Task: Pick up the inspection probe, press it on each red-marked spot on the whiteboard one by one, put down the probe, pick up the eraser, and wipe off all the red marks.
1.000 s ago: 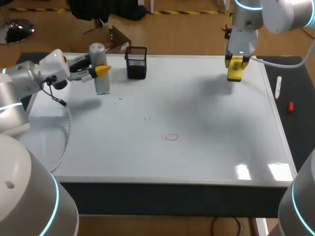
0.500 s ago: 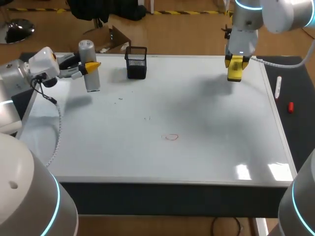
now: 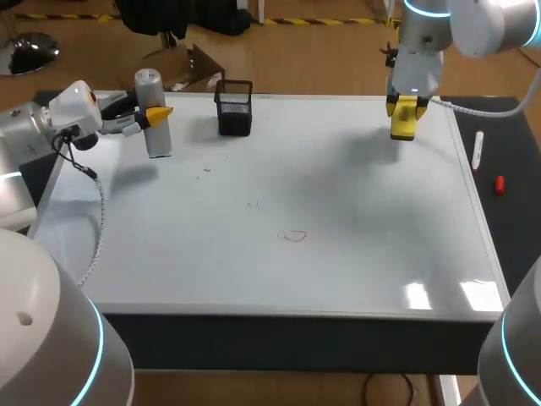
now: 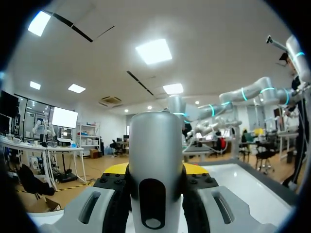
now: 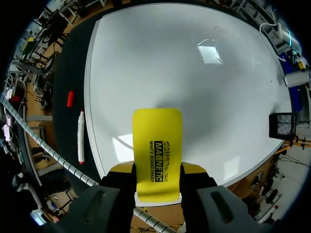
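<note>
Shifted left since 1 s ago, my left gripper (image 4: 155, 172) clamps the inspection probe (image 4: 155, 141) between its fingers, while my right gripper (image 5: 157, 168), unmoved, pinches the yellow eraser (image 5: 157, 136).

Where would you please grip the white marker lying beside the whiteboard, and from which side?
Probably mid-barrel, from straight above, closing across its narrow width: the marker lies flat on the dark tabletop, roughly parallel to the edge of the whiteboard.
</note>
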### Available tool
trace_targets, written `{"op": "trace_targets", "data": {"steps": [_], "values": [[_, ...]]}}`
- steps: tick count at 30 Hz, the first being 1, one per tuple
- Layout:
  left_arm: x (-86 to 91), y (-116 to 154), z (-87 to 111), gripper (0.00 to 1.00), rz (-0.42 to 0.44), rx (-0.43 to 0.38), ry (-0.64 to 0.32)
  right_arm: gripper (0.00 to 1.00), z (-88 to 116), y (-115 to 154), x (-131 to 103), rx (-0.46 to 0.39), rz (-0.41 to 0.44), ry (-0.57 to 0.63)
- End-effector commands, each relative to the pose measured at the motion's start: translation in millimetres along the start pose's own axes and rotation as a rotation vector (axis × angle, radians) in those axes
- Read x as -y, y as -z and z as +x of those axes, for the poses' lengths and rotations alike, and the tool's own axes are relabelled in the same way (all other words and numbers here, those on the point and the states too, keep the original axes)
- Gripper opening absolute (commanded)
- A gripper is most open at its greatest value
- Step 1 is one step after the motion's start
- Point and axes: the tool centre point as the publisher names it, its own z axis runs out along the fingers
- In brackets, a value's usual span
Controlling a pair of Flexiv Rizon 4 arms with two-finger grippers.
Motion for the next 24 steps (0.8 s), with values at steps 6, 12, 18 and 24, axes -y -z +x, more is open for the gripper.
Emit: {"op": "trace_targets", "data": {"steps": [6,12,18,24], "values": [[0.8,-0.2,0.4,0.00,0.002,0.002,-0.002,0.00,-26.6,9.2,-31.3,-0.001,0.033,0.097],[0.8,-0.2,0.4,0.00,0.002,0.002,-0.002,0.00,-50.5,18.7,-63.1,0.020,0.058,0.149],[0.8,-0.2,0.4,0.00,0.002,0.002,-0.002,0.00,-84.2,29.5,-96.0,0.099,0.100,0.185],[0.8,-0.2,0.4,0.00,0.002,0.002,-0.002,0.00,-119.9,34.3,-129.2,0.123,0.118,0.213]]}}
